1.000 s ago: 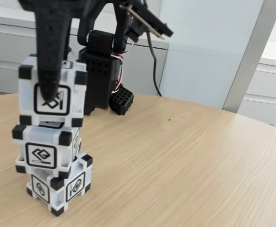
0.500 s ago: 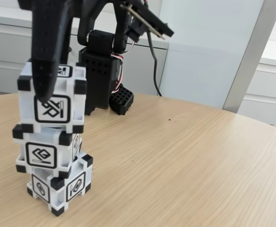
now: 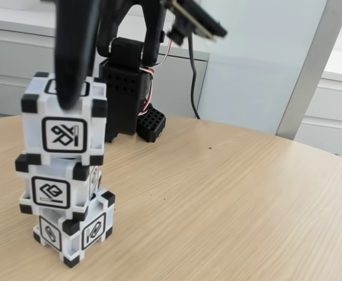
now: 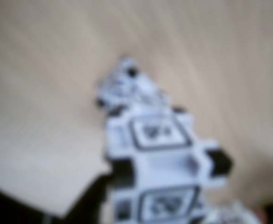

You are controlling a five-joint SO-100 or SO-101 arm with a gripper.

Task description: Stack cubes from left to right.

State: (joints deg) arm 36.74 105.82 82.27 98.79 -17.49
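Underneath the hand (image 3: 71,96), a broad pale wooden counter (image 3: 229,193). Behind the hand and a little to its right in the fixed view, the arm's black base (image 3: 124,93), with a dark cable (image 3: 191,88) trailing down beside it.

Directly under the hand, all three cubes in one column. Top cube (image 3: 62,120) just below the fingertip, roughly square on the middle cube (image 3: 58,184). Bottom cube (image 3: 74,228) furthest beneath the hand, turned at an angle to the two above and set slightly to the right of them. From the wrist view, too blurred for detail: top cube (image 4: 160,154) close under the camera, and what is probably a corner of a lower cube (image 4: 127,86) peeking out beyond it.

Of the hand itself, one dark, motion-blurred finger (image 3: 74,58) crossing in front of the top cube's upper edge. Cannot tell from either view whether spread wide or narrowed, nor whether the pads are touching the cube's sides.

Judging by the column, stacking looks as good as done, with only the getaway left. For a clean one: spread the fingers fully clear of both side faces first, then rise straight up, no sideways drift until the fingertip is well above the top face. Go slowly, since a brush against a black corner block could shove the top cube off a base that is already skewed.
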